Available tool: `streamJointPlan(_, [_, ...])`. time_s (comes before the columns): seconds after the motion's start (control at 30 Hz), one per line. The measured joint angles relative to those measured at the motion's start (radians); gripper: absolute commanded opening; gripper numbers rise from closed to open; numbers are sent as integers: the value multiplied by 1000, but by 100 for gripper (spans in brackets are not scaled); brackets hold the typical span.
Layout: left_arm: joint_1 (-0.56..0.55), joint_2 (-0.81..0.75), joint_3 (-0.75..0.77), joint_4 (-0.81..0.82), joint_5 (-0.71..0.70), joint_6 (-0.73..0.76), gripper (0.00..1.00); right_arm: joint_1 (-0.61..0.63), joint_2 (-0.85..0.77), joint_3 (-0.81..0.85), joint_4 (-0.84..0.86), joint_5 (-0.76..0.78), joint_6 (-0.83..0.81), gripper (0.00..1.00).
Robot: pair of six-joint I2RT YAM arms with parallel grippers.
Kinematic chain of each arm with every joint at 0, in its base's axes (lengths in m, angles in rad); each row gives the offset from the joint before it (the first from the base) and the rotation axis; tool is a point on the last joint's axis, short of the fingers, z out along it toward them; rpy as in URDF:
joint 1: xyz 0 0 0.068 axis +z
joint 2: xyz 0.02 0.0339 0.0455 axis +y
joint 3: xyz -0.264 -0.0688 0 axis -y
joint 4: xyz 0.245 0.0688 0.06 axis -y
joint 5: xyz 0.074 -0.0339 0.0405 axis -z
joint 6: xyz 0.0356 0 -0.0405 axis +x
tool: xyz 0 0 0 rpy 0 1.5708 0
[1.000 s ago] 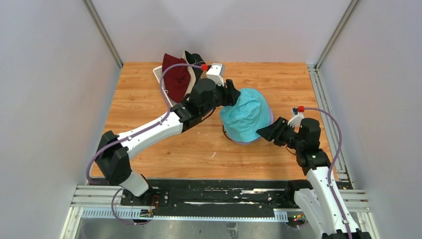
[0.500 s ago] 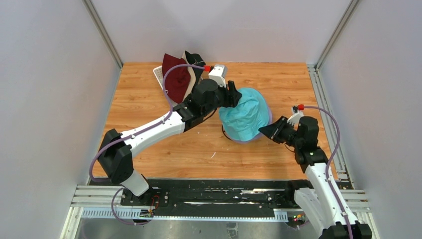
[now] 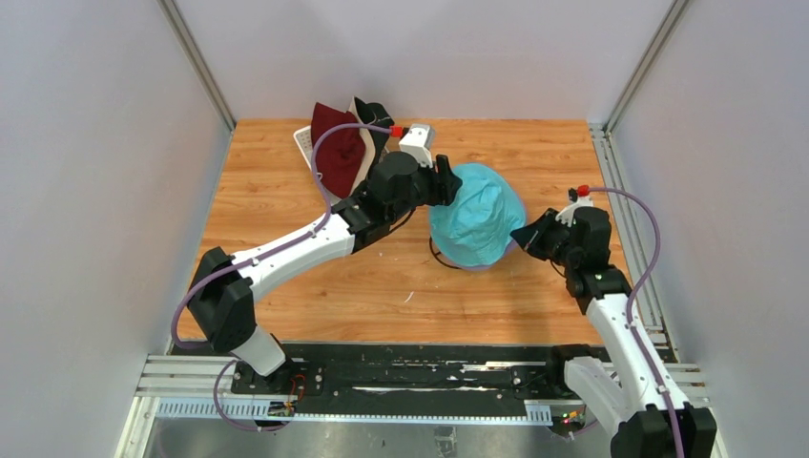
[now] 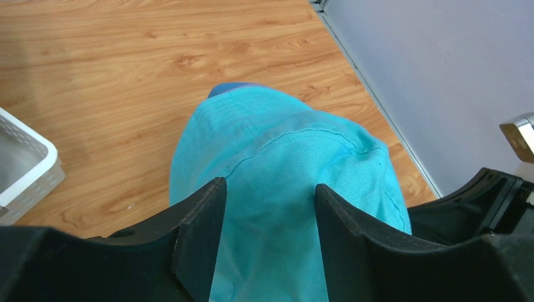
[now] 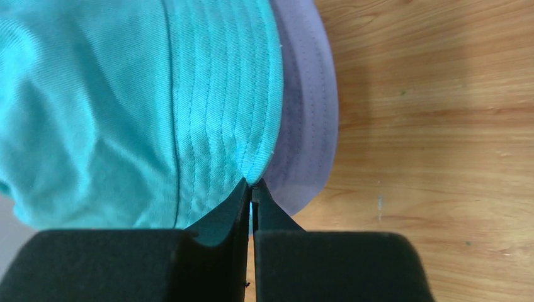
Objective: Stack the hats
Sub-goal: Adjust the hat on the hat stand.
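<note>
A teal hat [image 3: 477, 224] sits on top of a pile mid-table, over a lavender hat [image 5: 308, 126] and a blue hat [image 4: 230, 88] that barely peek out. My left gripper [image 3: 448, 186] is at the teal hat's left side; its fingers [image 4: 201, 220] stand apart with the crown fabric [image 4: 283, 170] between them, no pinch visible. My right gripper [image 3: 528, 236] is at the hat's right side, shut [image 5: 252, 184] on the edge of the teal brim. A dark red hat [image 3: 336, 153] and a beige and a black hat [image 3: 370, 116] lean at the back left.
A white lattice basket [image 3: 303, 138] stands under the leaning hats at the back left; its corner [image 4: 25, 167] shows in the left wrist view. A thin black wire stand [image 3: 432, 251] pokes out below the pile. Grey walls enclose the wooden table [image 3: 286, 205].
My right gripper has shut on the teal brim and moved toward the back of the table. The teal hat has shifted a little to the right and still leaves some of the lavender brim showing. The left arm has barely moved.
</note>
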State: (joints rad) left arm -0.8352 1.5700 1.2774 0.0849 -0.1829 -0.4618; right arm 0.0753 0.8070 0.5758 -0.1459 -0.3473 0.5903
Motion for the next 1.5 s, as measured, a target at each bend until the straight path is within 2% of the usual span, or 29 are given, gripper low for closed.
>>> streamJointPlan(0.47, [0, -4, -6, 0, -23, 21, 58, 0, 303, 90, 54, 113, -35, 0])
streamJointPlan(0.87, [0, -9, -6, -26, -90, 52, 58, 0, 413, 146, 98, 121, -56, 1])
streamJointPlan(0.97, [5, -33, -14, -39, -116, 58, 58, 0, 420, 156, 97, 124, -65, 13])
streamJointPlan(1.03, [16, -64, -32, -50, -127, 57, 58, 0, 424, 168, 86, 135, -77, 37])
streamJointPlan(1.1, [40, -99, -51, -66, -145, 57, 59, 0, 416, 174, 72, 158, -87, 50])
streamJointPlan(1.27, [105, -183, -88, -118, -217, 59, 58, 0, 319, 198, 3, 268, -145, 58])
streamJointPlan(1.37, [143, -227, -116, -145, -265, 62, 57, 0, 246, 230, -22, 317, -179, 58])
streamJointPlan(1.5, [219, -220, -120, -173, -266, 53, 57, 0, 204, 353, -56, 344, -217, 58])
